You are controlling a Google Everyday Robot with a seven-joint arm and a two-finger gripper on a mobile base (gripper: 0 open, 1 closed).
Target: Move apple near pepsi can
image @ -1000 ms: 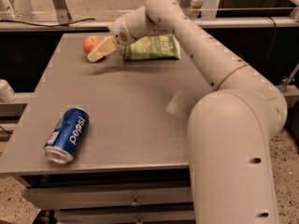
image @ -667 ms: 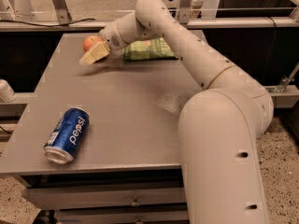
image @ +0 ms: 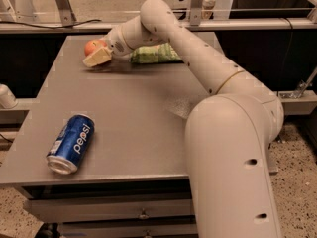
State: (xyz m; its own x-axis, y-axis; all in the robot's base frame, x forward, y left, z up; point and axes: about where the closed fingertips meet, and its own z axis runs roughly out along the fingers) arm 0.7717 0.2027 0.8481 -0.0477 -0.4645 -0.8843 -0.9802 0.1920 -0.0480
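Note:
The apple (image: 91, 46), red-orange, sits at the far left of the grey table (image: 138, 118). My gripper (image: 97, 56) is right against the apple's near side and partly covers it. The arm reaches in from the right across the back of the table. The pepsi can (image: 71, 143), blue with white lettering, lies on its side near the table's front left corner, far from the apple and the gripper.
A flat green snack packet (image: 154, 54) lies at the back of the table, just right of the gripper and under the arm. My large white arm base (image: 233, 157) stands at the table's right front. Metal frames run behind the table.
My gripper has swung left along the back of the table, away from the green packet and up against the apple. The apple has shifted slightly left. The can has not moved.

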